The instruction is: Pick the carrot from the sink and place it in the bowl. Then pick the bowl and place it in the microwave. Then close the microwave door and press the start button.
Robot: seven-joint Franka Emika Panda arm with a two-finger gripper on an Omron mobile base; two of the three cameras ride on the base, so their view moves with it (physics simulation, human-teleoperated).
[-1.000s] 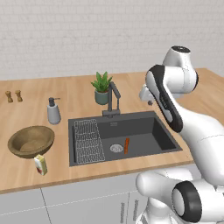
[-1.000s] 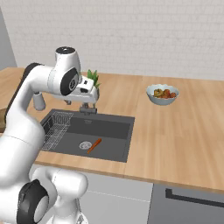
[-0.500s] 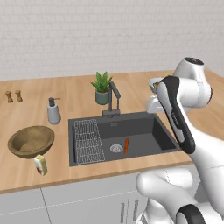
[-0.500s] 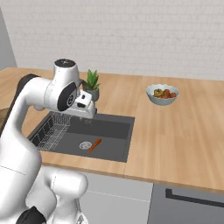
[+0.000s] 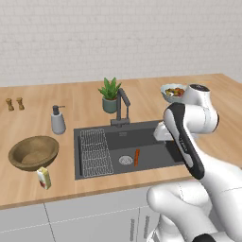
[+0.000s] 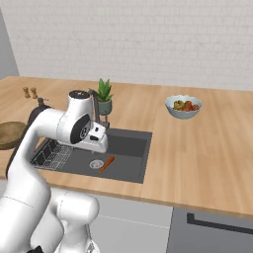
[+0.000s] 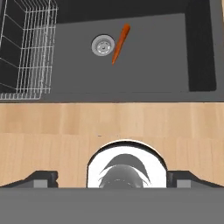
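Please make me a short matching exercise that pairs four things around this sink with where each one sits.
Things:
1. thin orange carrot
2. wide brown wooden bowl
3. small grey-blue bowl of colourful food
4. white wire rack

Places:
A. on the counter left of the sink
B. on the basin floor beside the round steel drain
C. in the basin's left part
D. on the counter right of the sink

Pairs: 1-B, 2-A, 3-D, 4-C

Even, bright, glare-free light covers the rendered kitchen, with soft shadow inside the sink (image 5: 156, 142) and slightly soft detail.
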